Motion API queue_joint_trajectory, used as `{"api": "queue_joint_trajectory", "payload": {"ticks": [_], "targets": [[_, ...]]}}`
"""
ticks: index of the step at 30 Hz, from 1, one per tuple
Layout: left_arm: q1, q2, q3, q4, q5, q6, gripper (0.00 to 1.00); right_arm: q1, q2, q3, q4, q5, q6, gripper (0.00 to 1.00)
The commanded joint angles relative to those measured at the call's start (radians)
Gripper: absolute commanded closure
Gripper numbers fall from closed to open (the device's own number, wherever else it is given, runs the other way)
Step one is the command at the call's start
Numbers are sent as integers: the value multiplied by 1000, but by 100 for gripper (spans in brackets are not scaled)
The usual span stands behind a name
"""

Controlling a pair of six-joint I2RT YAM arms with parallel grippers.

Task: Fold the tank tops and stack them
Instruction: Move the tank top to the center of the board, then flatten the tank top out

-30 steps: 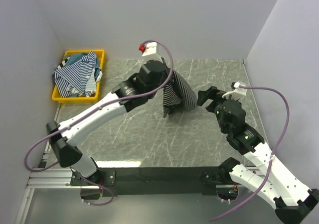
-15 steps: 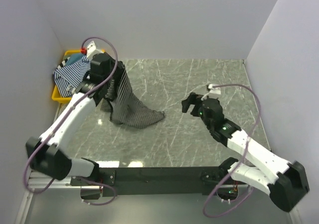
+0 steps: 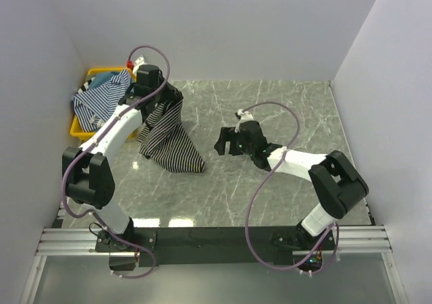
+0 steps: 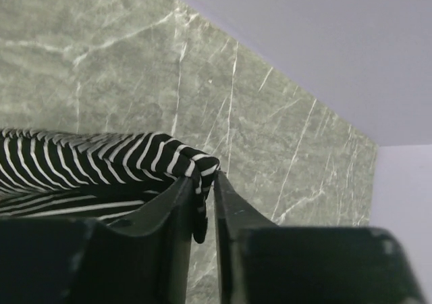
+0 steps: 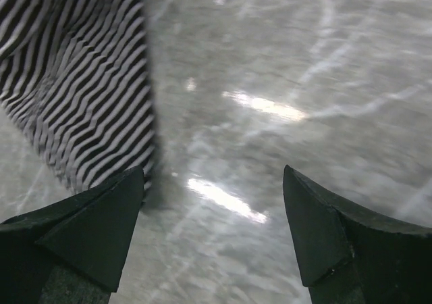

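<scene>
**Black striped top hangs from the left pincer, hem on the worktop**

The left pincer [image 4: 206, 182] stands at the far left of the worktop [image 3: 290, 108], just beside the yellow bin [image 3: 101, 136]. Its jaws are nearly together, with a fold of the black striped tank top [image 3: 169, 145] pinched between them. From that pinch the top drapes down and fans out, and its lower edge lies on the stone. The right pincer [image 3: 223, 142] is low over the middle of the worktop. It holds nothing, its jaws are spread wide, and it faces the hanging cloth from near by without touching it.

The top looks light and limp. It sags into pleats from its one held point, so it will likely bunch rather than lie flat unless it is spread from two points. A second hold on the free lower corner or hem nearest the right pincer seems the sensible place. Thin fabric lying flat on stone may be hard to pinch, and one layer could slip out of a fold.

The blue-and-white striped tops [image 3: 101, 101] and the teal top [image 3: 100, 80] are heaped in the bin.

The worktop is smooth grey-green marbled stone showing glare. Plain pale walls close in at the back and on both sides.
</scene>
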Motion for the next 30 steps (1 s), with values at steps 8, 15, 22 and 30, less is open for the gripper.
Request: {"api": "queue_joint_trajectory", "payload": {"ticks": [8, 15, 22, 30], "targets": [[27, -9, 54, -22, 21, 15, 36, 169, 72, 81, 91, -35, 3, 16], [27, -161, -32, -58, -10, 3, 27, 254, 161, 145, 65, -2, 0, 24], [23, -315, -183, -69, 45, -29, 28, 260, 227, 211, 8, 32, 26, 52], [-125, -529, -562, 6, 0, -127, 35, 263, 157, 322, -147, 83, 49, 100]]}}
